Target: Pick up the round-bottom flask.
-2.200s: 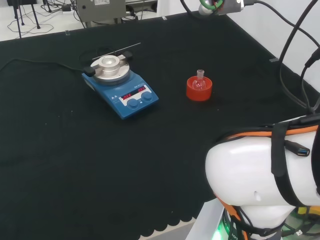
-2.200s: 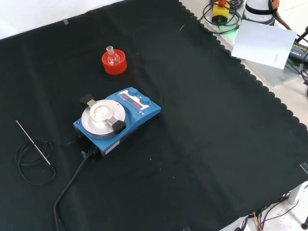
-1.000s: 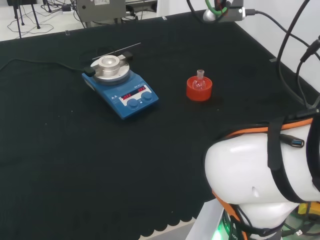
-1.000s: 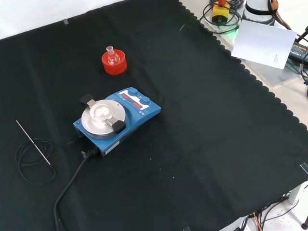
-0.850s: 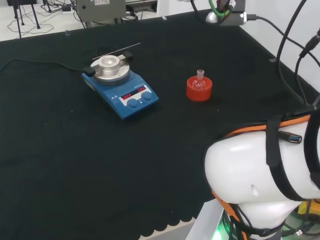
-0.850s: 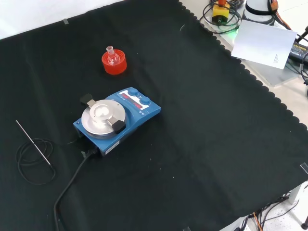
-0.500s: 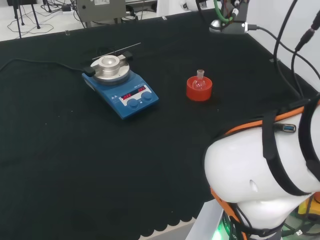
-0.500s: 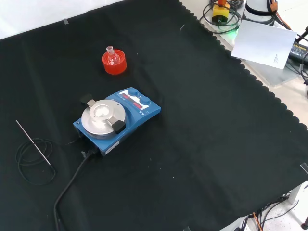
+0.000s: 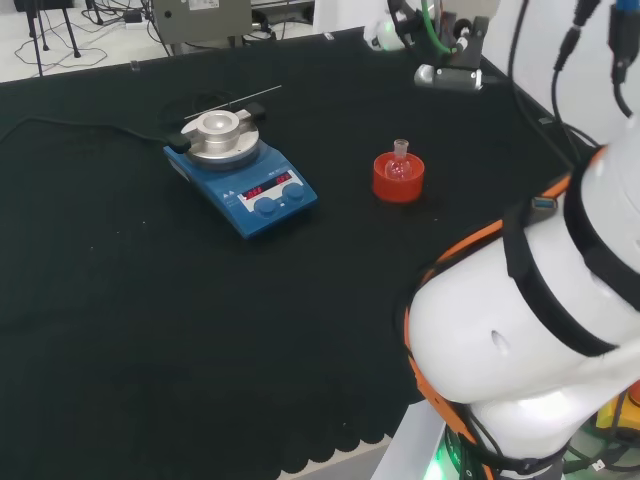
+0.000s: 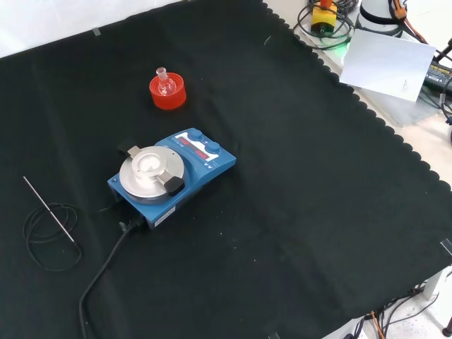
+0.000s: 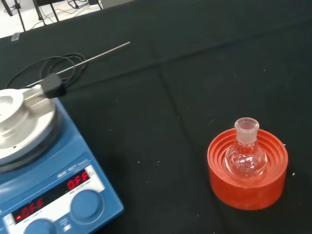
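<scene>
Clear glass round-bottom flask [image 11: 246, 155] sits neck-up in its red ribbed ring stand [image 11: 247, 168], at the lower right of the wrist view. Whether the hand is open, I cannot tell.

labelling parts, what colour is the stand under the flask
Red, ribbed stand; clearest in the wrist view.

Blue stirrer hotplate with round silver top [image 10: 171, 174], coiled black cable with thin metal probe [image 10: 48, 217] just beside, all on black cloth [image 10: 296, 183].
</scene>
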Available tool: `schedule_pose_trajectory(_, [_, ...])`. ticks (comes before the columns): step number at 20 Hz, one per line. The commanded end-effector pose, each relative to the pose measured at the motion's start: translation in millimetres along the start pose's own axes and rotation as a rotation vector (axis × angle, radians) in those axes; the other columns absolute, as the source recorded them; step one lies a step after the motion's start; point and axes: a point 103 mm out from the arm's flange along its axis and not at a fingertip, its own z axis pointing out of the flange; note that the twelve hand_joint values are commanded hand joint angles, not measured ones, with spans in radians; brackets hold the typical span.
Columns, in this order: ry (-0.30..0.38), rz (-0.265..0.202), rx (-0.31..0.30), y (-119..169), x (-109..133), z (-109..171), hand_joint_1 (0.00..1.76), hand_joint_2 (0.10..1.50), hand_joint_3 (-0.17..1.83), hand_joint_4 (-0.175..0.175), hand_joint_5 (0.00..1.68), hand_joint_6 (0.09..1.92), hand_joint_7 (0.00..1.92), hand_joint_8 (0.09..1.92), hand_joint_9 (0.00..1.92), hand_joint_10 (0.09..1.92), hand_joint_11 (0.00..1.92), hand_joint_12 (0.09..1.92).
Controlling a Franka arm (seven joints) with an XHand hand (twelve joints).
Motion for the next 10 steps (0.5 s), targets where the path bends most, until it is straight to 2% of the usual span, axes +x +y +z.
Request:
schedule_pose_trajectory(1, [0.063, 0.068, -0.061, 72, -46, 39, 0.41, 1.17, 0.20, -0.048, 0.38, 0.09, 0.22, 0.53, 0.30, 0.65, 0.00, 1.20])
schedule_pose_trajectory(10, [0.108, 0.110, -0.024, 97, -68, 99, 0.50, 1.11, 0.21, -0.058, 0.42, 0.09, 0.25, 0.57, 0.36, 0.67, 0.00, 1.27])
